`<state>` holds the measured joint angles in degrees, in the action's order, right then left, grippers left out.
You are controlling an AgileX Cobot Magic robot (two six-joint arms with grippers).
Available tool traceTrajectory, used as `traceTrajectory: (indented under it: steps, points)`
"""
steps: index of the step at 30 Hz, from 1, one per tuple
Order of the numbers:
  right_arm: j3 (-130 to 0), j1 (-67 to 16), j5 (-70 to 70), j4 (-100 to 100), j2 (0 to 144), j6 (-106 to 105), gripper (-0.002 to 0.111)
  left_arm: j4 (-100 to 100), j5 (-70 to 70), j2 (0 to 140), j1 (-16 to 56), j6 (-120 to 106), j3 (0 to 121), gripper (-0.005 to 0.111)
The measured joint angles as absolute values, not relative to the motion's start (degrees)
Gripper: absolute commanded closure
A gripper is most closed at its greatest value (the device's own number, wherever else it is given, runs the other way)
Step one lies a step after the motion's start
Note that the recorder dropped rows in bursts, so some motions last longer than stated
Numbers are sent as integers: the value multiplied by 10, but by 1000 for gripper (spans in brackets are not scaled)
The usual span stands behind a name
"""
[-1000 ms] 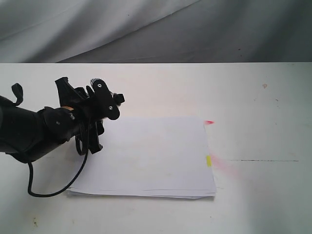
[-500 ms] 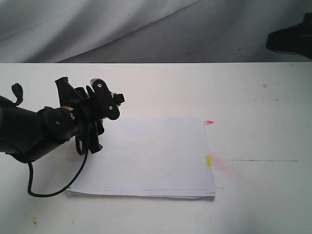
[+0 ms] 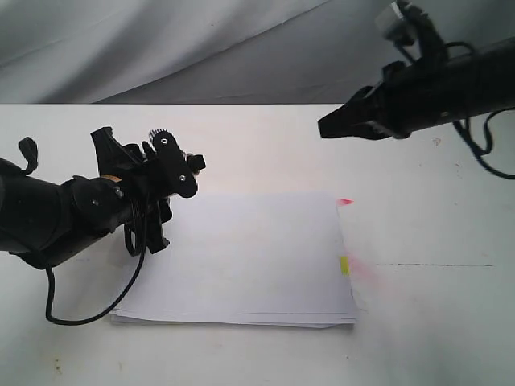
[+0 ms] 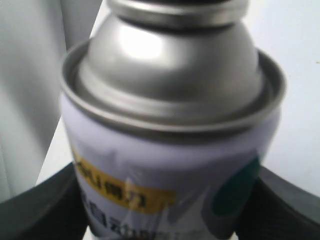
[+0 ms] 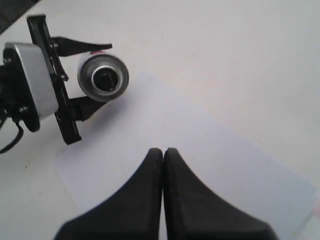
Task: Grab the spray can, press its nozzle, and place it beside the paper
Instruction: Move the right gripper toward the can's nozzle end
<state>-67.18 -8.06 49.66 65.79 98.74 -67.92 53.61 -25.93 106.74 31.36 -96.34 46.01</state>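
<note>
The spray can (image 4: 165,150) fills the left wrist view: silver dome, white body, yellow label, teal dot. My left gripper (image 4: 165,210) is shut on its body, a black finger (image 4: 40,205) on each side. Seen from above in the right wrist view, the can (image 5: 103,77) shows its black nozzle (image 5: 105,81) between the left fingers. In the exterior view the left gripper (image 3: 135,189) stands at the far left corner of the white paper (image 3: 241,257) and hides the can. My right gripper (image 5: 163,151) is shut and empty, over the paper (image 5: 220,145), apart from the can; it (image 3: 323,129) hangs high at the right.
The paper's right edge carries a yellow mark (image 3: 344,265) and a pink-red mark (image 3: 345,201), with a faint pink stain (image 3: 372,277) on the white table beside it. A grey cloth (image 3: 201,48) hangs behind the table. The left arm's cable (image 3: 80,318) loops near the paper's front left corner.
My right arm has come into the exterior view from the upper right and reached leftward above the table. The left arm and the can have not moved.
</note>
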Motion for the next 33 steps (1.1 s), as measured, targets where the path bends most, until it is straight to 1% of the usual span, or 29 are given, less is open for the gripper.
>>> traceTrajectory:
  steps: [4, 9, 18, 24, 33]
  points:
    - [-700, -116, 492, 638, 1044, -683, 108, 532, -259, 1067, 314, -989, 460, 107]
    - [-703, -151, 471, 629, 1083, -707, 108, 530, -255, 1067, 314, -1018, 460, 107]
    - [-703, -200, 434, 637, 1098, -725, 108, 526, -235, 1067, 314, -1023, 460, 107]
    - [-711, -219, 386, 666, 1099, -740, 108, 526, -224, 1067, 314, -1023, 460, 107]
    - [-833, -223, 470, 639, 1141, -679, 108, 534, -224, 1067, 314, -1023, 460, 107]
